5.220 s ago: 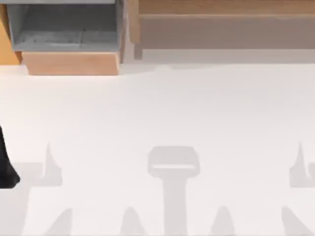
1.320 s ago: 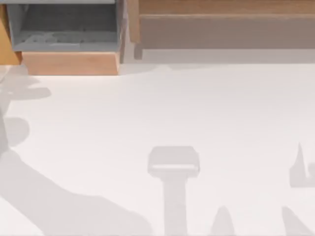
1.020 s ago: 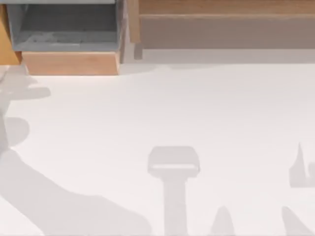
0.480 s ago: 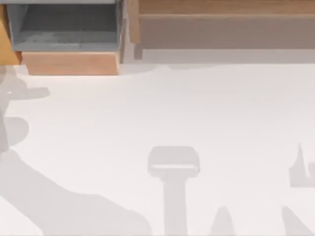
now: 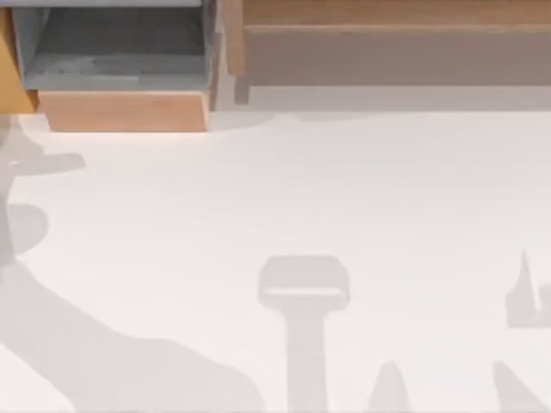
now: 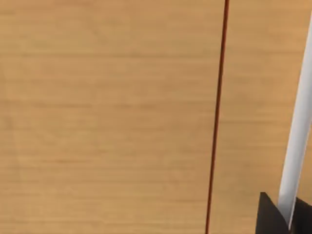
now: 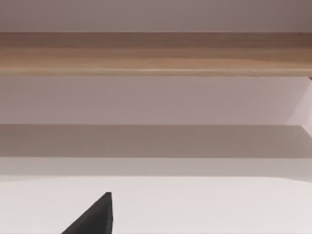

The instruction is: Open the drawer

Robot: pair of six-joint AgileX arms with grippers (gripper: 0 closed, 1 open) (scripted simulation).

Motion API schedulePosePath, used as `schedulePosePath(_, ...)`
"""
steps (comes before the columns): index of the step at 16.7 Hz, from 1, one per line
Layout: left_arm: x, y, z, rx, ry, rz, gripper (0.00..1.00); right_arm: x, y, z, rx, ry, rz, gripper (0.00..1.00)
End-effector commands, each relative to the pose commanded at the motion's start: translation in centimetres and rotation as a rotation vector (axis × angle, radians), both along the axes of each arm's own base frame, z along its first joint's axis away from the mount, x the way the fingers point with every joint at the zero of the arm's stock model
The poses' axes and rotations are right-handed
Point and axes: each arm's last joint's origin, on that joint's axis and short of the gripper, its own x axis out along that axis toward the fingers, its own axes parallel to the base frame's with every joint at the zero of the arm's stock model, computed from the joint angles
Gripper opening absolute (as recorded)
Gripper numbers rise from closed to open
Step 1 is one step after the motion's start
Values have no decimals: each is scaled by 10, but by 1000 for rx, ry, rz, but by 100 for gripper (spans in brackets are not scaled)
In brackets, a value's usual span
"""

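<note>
Still the drawer (image 5: 120, 77) stood shut and unmoved from moments earlier; we couldn't tell our fingers' state.

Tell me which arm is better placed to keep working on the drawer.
Probably the left. The drawer sits at the table's far left, and the left wrist view looks close onto orange wood, with the left gripper at the edge. The right gripper faces the long ledge, away from the drawer.

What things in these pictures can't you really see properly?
- The drawer: it's shut, so its inside is hidden.
- Left gripper: just dark tips at the left wrist view's edge; open or shut is unclear.
- Right gripper: one dark tip, cut off by the right wrist view's edge.
</note>
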Motion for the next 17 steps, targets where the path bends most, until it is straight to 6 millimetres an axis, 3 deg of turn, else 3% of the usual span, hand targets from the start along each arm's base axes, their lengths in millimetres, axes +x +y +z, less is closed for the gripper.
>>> schedulePosePath(4, -9, 3, -4, -11, 15, 6, 0, 0, 0, 0, 0, 0, 0, 100)
schedulePosePath(12, -62, 3, -5, -13, 18, 3, 0, 0, 0, 0, 0, 0, 0, 100)
schedulePosePath(17, -64, 3, -6, -14, 21, 4, 0, 0, 0, 0, 0, 0, 0, 100)
